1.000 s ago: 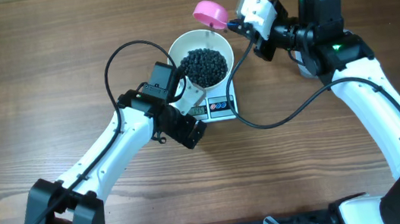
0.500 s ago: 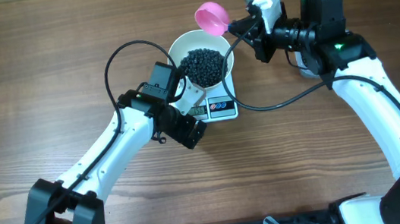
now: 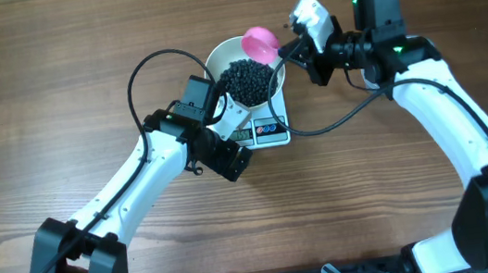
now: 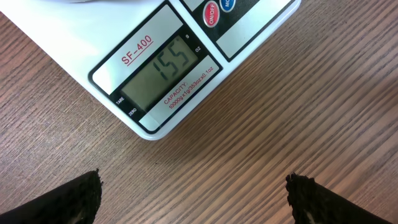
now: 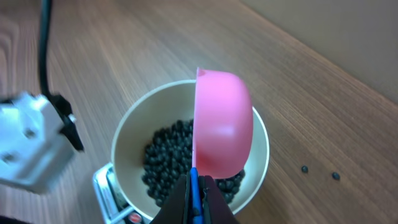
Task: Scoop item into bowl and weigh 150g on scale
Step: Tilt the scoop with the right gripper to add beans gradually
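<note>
- Since the scale (image 4: pixel 163 73) is showing 155, I am aiming to skim off just a few beans (image 5: pixel 163 163).
- My right gripper (image 5: pixel 194 190) is clamping the pink scoop (image 5: pixel 222 124); my left gripper (image 4: pixel 196 196) is gaping, empty.

Wooden table (image 3: pixel 34 97) under scale (image 3: pixel 267 132) (two stray beans (image 5: pixel 303 168))

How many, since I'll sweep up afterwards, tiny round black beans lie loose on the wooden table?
2. In the right wrist view, both lie on the wooden table beside the round white bowl: one loose bean, a second bean beyond it. More may be hidden.
</note>
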`<state>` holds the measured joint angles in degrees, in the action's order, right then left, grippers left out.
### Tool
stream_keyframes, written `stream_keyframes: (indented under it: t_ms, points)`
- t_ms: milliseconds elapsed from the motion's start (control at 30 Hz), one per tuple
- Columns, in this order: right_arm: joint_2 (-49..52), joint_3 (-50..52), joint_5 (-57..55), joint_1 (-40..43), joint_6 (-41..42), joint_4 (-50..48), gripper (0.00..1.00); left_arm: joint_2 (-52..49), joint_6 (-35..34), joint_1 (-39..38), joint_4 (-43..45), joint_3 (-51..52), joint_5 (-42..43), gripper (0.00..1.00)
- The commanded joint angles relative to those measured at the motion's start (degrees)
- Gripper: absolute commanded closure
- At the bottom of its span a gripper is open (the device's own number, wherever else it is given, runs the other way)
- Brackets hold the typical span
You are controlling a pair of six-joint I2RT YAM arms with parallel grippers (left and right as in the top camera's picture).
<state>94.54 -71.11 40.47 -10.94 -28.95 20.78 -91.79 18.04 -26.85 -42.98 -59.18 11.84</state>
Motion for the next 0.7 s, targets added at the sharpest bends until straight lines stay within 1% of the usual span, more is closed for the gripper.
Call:
stream_keyframes:
  t_ms: [0,33,233,367,467,567,667]
  points:
    - [2.49,-0.87,1.49,-0.13,-10.82,-0.17,0.96,0.61,-0.35,-0.04,0.15,0.37,0.50,0.02]
    - [2.95,-0.87,1.40,-0.13,-12.04,-0.20,0.96,0.61,-0.35,-0.04,0.15,0.37,0.50,0.00]
    - [4.52,-0.87,-0.61,-0.13,-19.15,-1.25,0.96,0.61,-0.35,-0.04,0.15,0.37,0.50,0.00]
    - [4.57,-0.87,-0.61,-0.15,-19.12,-2.32,0.96,0.61,-0.35,-0.04,0.15,0.37,0.50,0.00]
    - [5.05,-0.87,-0.92,-0.90,-22.51,-2.38,0.96,0.61,-0.35,-0.04,0.15,0.37,0.50,0.00]
    - [6.12,-0.87,-3.67,-2.16,-22.56,-2.64,0.96,0.61,-0.35,-0.04,0.15,0.37,0.50,0.00]
    - [7.41,-0.87,-3.67,-2.69,-22.58,-4.26,0.96,0.61,-0.35,-0.04,0.15,0.37,0.50,0.00]
